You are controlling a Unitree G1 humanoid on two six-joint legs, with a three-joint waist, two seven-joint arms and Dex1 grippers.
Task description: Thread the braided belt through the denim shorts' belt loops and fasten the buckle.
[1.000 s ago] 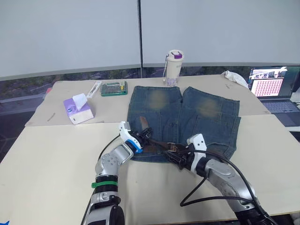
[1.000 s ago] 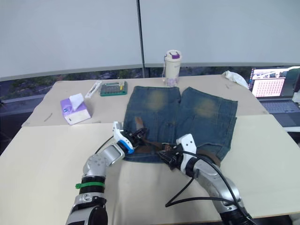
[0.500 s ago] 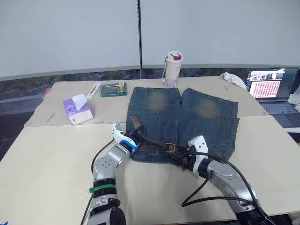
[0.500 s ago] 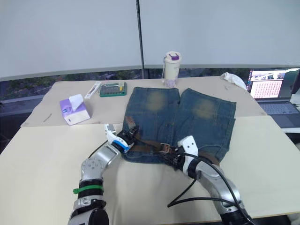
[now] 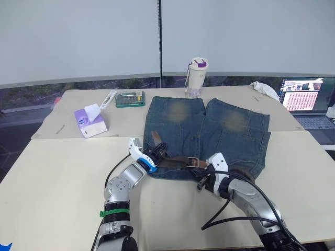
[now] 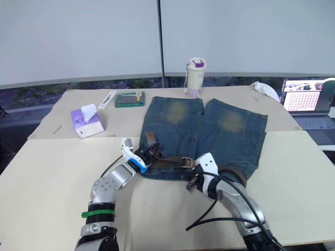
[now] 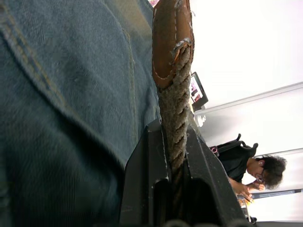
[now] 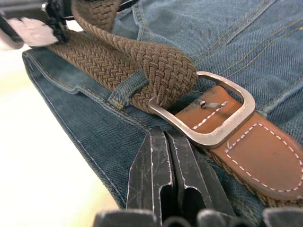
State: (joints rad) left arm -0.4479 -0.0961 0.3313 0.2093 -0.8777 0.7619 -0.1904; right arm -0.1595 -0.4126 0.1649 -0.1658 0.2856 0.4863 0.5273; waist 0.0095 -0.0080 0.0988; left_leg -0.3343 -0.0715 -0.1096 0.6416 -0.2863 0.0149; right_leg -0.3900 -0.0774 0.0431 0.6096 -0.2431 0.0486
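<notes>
The denim shorts [image 5: 209, 133] are lying flat; the braided belt [image 8: 118, 61] is running through a waistband loop and the buckle [image 8: 208, 118], the prong seemingly not yet seated. The left gripper [image 7: 173, 156] is pinching the belt's tip; the right gripper [image 8: 163, 161] is pressed together, holding nothing.

Head eyes look down across the table [image 5: 52, 188]; both wrist cameras sit close over the denim shorts [image 5: 209, 130].

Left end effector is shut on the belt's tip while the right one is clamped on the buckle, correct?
Not quite. The left end effector is shut on the belt, but the right end effector is shut on nothing; the right wrist view shows the buckle lying free on the shorts just beyond it.
</notes>
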